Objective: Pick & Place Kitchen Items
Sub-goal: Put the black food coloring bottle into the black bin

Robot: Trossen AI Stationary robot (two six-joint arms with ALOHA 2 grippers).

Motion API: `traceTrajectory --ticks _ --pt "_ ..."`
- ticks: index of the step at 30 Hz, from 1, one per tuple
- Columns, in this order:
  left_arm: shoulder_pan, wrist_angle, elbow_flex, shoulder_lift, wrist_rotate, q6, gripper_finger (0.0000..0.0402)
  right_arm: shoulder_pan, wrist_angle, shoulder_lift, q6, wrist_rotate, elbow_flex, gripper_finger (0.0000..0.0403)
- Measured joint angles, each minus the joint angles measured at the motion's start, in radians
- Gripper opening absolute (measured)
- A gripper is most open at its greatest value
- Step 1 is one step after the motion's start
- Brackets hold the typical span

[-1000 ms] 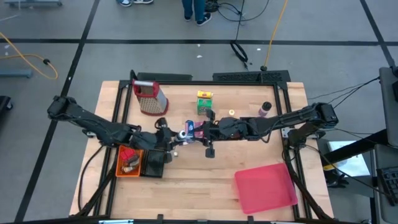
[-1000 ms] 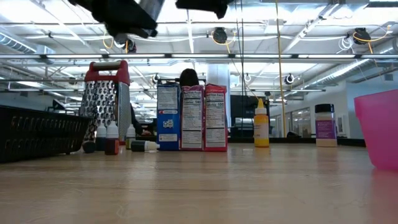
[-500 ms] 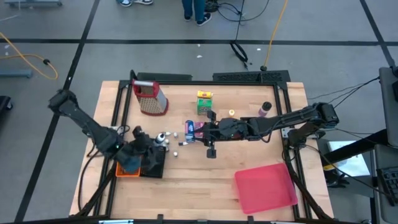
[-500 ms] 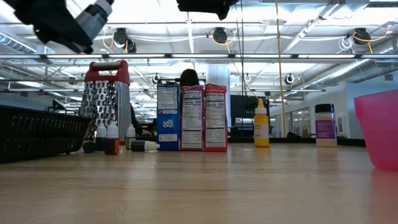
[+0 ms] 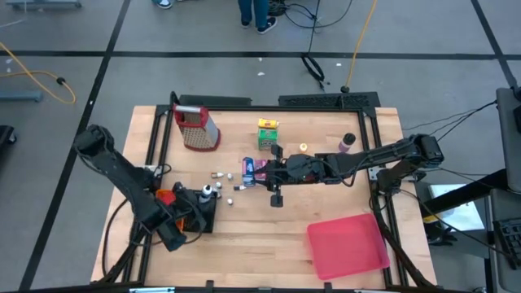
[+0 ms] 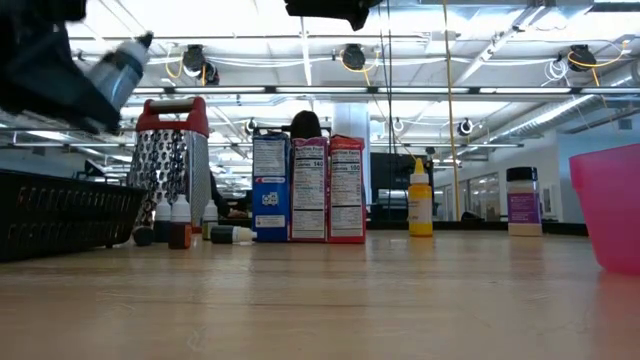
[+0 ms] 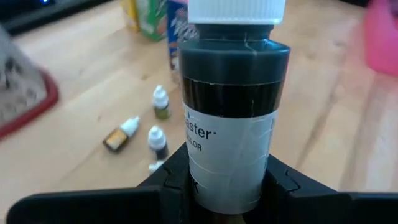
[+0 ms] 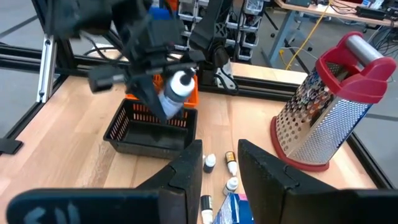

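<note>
The left gripper (image 8: pixel 163 93) held a dark, white-capped bottle (image 7: pixel 231 99) clamped between its two fingers (image 7: pixel 171 186), poised just above the black basket (image 8: pixel 149 134) at the table's (image 5: pixel 269 236) front left. In the low view the bottle (image 6: pixel 118 68) tilted, cap uppermost, over the basket's wall (image 6: pixel 60 215). An orange bin (image 5: pixel 165 196) showed directly beside the gripper, at the basket's edge.

Beyond the left gripper's fingers, toward the table's middle, three little dropper bottles (image 7: pixel 155 121) lay or stood loose on the wood, apart from one another, with the cartons farther off.

The right gripper (image 5: pixel 259 170) hung over the middle of the table, its fingers (image 8: pixel 258 163) standing a narrow gap apart and holding nothing that could be made out. Just under and ahead of it lay more small bottles (image 8: pixel 214 168) and the corner of a blue carton (image 8: pixel 233 208). The blue, pink and red cartons (image 6: pixel 307 188) stood upright side by side, touching, directly below that gripper in the low view.

Ahead of the right gripper and to one side stood the red-topped metal grater (image 5: pixel 195 127). Behind the right gripper's arm sat a green-yellow carton (image 5: pixel 268 132), a yellow squeeze bottle (image 6: pixel 421 200) and a purple-labelled jar (image 6: pixel 523 202), well apart. A pink bin (image 5: pixel 346 244) rested at the table's front right, well clear of both grippers.
</note>
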Motion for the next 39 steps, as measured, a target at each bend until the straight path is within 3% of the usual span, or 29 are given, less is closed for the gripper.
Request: traceTrajectory --ticks 6,19,24,39 --pt "-0.003 0.101 -0.090 0.045 -0.001 -0.131 0.0106 0.000 0.006 0.000 -0.005 0.000 0.000 0.0094" --pt "-0.002 0.329 -0.238 0.048 -0.066 -0.138 0.0106 0.000 0.006 0.000 -0.018 0.000 0.001 0.0093" --pt "-0.002 0.396 -0.274 0.047 -0.075 -0.144 0.0127 0.000 0.006 0.000 -0.018 0.000 0.001 0.0093" --pt "-0.001 0.403 -0.277 0.047 -0.085 -0.133 0.0165 -0.002 0.026 0.000 -0.023 0.000 -0.015 0.0093"
